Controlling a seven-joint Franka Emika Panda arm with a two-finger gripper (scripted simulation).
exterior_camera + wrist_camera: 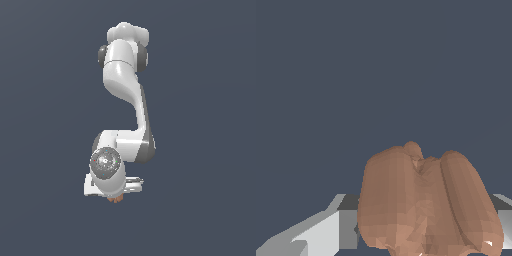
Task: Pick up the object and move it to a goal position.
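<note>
Item: brownish-orange lobed object (426, 205), walnut-like, 1 pc. Location: wrist view shows it filling the frame's lower centre, sitting between the two grey-white fingers (331, 230) of the gripper (116, 192); ext. view shows only a sliver of it (117, 199) poking out under the white hand, rest hidden by the arm (125, 100). Gripper state: fingers flank the object on both sides & look closed against it, i.e. pinching it, tho actual contact pts are hidden behind the lobes, so grip quality can't be confirmed. Surroundings: plain dark blue-grey background, no goal marker visible, no distinct surface edge; can't tell whether object is lifted or resting. Stage (est.): grasp made or nearly made, transport to goal not yet evident. Risks: lumpy, rounded lobes give poor flat contact, so object may roll or squirt out if squeeze is off-centre; fast accel. during the move could shake it loose; hidden contact pts mean a slip may go unnoticed; goal unseen, so placement error is possible.
</note>
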